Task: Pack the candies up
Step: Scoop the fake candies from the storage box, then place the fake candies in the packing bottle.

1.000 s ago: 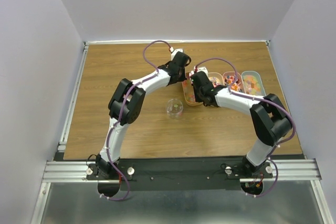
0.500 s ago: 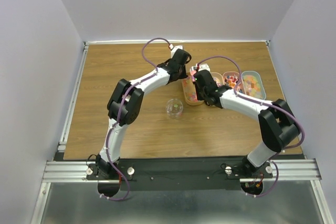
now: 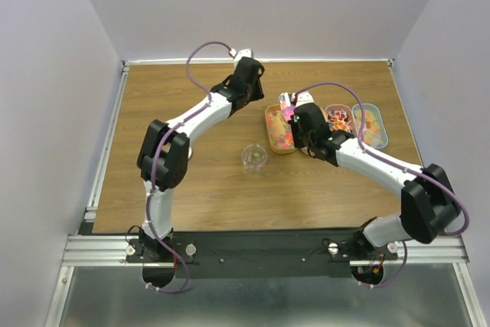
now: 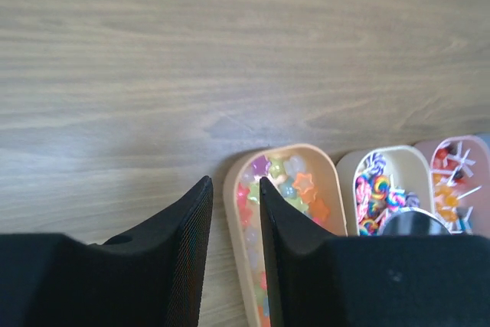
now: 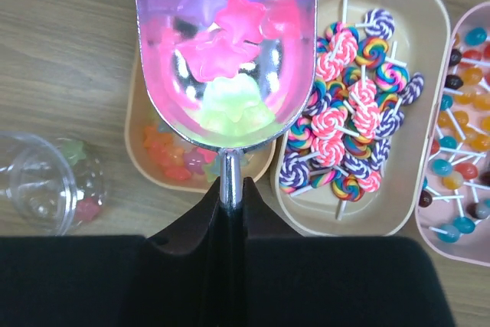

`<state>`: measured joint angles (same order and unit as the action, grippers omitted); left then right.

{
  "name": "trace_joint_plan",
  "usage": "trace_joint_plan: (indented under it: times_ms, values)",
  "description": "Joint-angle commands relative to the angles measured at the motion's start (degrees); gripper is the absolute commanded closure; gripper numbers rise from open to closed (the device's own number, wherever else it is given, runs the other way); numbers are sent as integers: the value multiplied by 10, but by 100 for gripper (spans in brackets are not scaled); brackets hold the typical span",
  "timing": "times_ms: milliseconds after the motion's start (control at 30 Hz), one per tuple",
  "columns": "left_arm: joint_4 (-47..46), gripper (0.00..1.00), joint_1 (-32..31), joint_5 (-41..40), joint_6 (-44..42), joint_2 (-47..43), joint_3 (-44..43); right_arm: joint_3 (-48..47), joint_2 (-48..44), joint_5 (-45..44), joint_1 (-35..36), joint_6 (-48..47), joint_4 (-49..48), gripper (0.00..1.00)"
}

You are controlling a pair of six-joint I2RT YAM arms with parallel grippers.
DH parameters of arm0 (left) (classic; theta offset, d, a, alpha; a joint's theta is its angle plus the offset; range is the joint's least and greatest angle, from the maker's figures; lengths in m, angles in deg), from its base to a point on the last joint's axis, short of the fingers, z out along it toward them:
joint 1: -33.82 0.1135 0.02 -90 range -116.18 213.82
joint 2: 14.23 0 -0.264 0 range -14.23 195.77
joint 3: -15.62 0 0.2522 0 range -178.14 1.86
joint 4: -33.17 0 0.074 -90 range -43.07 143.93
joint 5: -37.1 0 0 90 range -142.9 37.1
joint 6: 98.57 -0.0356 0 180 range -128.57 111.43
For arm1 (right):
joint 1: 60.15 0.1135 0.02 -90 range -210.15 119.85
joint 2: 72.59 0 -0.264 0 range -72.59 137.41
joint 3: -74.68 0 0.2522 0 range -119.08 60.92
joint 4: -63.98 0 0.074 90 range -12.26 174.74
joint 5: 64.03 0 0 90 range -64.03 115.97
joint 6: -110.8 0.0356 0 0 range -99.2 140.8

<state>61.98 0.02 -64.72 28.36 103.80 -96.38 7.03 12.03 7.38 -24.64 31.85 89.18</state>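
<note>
Wrist views tell — right end effector point(image 5: 230, 198) clamps the scoop point(image 5: 157, 74) of candies point(image 5: 239, 21); left end effector point(image 4: 234, 186) parted.

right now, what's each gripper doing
left gripper: jaws partly open, empty
right gripper: shut on the metal scoop loaded with star candies

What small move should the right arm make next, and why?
Probably the right tool should carry the metal scoop level toward the clear cup: the scoop is loaded with star candies, and the cup holds only a few.
</note>
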Motion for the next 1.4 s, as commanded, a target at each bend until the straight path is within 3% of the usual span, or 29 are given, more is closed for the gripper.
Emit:
trace_joint_plan:
  times_ms: [0,333,433,500,700,967,1133,1367]
  values:
    - [-39,61,35,-1,-4,-89,54,-3,-59,50,0,-45,32,99]
    - [-120,61,67,0,-69,-255,224,-43,-103,154,18,-96,175,99]
    - [-139,60,75,-8,-84,-314,283,-47,-111,177,37,-90,207,99]
    - [-147,54,75,-18,-99,-358,325,-53,-109,181,66,-86,236,99]
    - [-172,53,78,-57,-135,-458,409,-64,-98,183,127,-51,292,99]
    - [-188,33,81,-102,-164,-576,509,-89,-57,201,164,-19,353,99]
    - [-208,9,83,-130,-180,-630,561,-108,-32,209,166,-17,374,99]
    - [-216,4,83,-143,-192,-668,612,-136,1,192,167,-24,401,99]
